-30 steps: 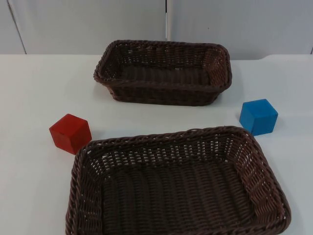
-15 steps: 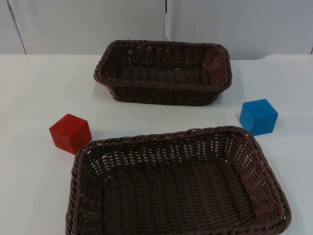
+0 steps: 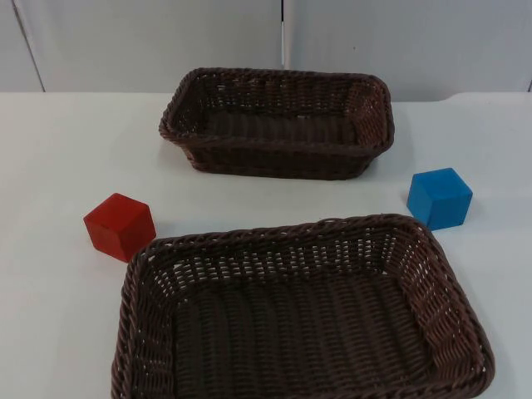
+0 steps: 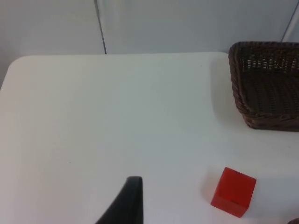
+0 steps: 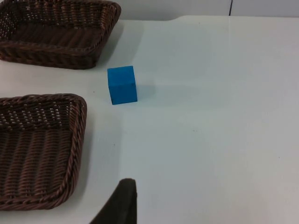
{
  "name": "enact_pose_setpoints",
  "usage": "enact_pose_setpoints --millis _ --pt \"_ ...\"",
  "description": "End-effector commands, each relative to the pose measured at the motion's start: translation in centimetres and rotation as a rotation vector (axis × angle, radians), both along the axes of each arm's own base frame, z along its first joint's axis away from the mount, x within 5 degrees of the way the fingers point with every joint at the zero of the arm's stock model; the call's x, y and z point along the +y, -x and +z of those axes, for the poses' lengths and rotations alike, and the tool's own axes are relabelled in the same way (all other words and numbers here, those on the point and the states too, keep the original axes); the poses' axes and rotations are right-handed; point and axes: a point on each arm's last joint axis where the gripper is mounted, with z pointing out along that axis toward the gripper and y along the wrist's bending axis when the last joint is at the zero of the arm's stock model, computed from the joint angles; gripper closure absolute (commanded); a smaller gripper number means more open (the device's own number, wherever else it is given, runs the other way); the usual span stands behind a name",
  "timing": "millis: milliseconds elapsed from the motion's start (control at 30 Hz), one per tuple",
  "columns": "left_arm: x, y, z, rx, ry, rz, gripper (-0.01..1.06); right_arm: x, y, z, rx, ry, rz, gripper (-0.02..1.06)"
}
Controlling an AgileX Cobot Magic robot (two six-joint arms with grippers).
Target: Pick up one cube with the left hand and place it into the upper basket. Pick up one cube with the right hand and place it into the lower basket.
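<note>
White bench (image 3: 66, 150) runs back to a grey partition wall (image 3: 166, 41); nothing done yet, both cubes sit on the bench. Red cube (image 3: 120, 225) is just beside the lower basket's left far corner, apart from it. Blue cube (image 3: 439, 198) is just beside its right far corner. Upper basket (image 3: 278, 154) has nothing in it, lower basket (image 3: 453, 332) likewise. Left gripper (image 4: 124, 205) hangs over bare bench w/ the red cube near, holding nothing; can't tell how wide it is. Right gripper (image 5: 119, 205) hangs over bench beside the lower basket, blue cube ahead; holding nothing, width can't tell. Left to do, by my read: both picks, both drops.
</note>
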Motion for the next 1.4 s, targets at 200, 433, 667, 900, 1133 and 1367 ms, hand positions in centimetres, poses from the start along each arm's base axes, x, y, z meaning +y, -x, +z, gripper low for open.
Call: enact_pose_setpoints --millis 200,433,667,900,1133,1367 --pt "-0.6 -0.4 0.7 -0.061 0.024 -0.057 0.0 0.0 0.0 -0.2 -0.002 0.01 -0.001 -0.01" --pt "-1.4 -3.1 0.7 -0.018 0.063 -0.133 0.0 0.0 0.0 -0.2 -0.002 0.01 -0.001 -0.01" --pt "-1.5 -7.1 -0.4 0.061 0.081 -0.141 0.0 0.0 0.0 -0.2 -0.002 0.01 -0.001 -0.01" --pt "-1.6 -10.0 -2.6 0.145 0.07 -0.159 0.0 0.0 0.0 -0.2 -0.002 0.01 -0.001 -0.01" --pt "-3.1 -13.1 -5.3 0.235 0.068 -0.202 0.0 0.0 0.0 -0.2 -0.002 0.01 -0.001 -0.01" --pt "-4.5 -15.3 -8.4 0.307 0.074 -0.22 0.0 0.0 0.0 -0.2 -0.002 0.01 -0.001 -0.01"
